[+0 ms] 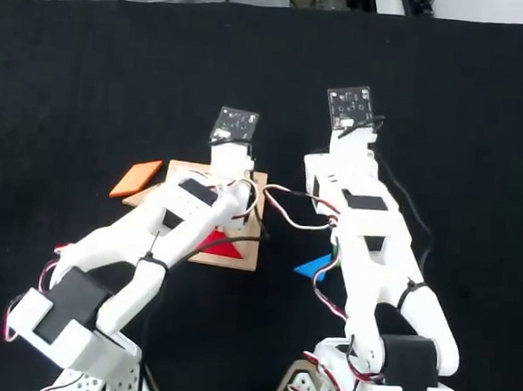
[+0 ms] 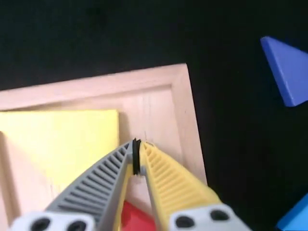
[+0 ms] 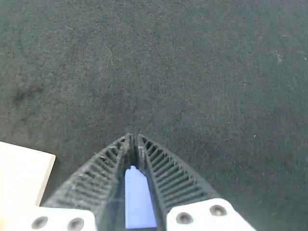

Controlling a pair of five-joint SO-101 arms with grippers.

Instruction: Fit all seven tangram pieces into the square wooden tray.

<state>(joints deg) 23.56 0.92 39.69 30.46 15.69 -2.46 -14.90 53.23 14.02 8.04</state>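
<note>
**High view.** The square wooden tray [image 1: 238, 259] lay on the black table [image 1: 451, 84], partly beneath the left arm. A red piece [image 1: 220, 244] sat inside it, an orange piece [image 1: 136, 178] lay just beside its edge, and a light-blue piece [image 1: 313, 267] lay apart under the right arm. With an arm so low over the tray, a sideways sweep would likely nudge it and unseat the pieces already placed.

**Left wrist view.** The left gripper [image 2: 137, 155] was clenched and empty over bare tray floor near a corner, beside a flat yellow piece [image 2: 57, 144]. A blue triangle [image 2: 286, 72] lay outside the rim. Dragging the closed tips could ride the yellow piece up the pale raised rim.

**Right wrist view.** The right gripper [image 3: 131, 140] was clenched above the table, near a tray corner. A blue piece [image 3: 137, 202] showed in the gap behind the tips. Whether it was held or lay beneath could not be told, and if held loosely it might slip.
</note>
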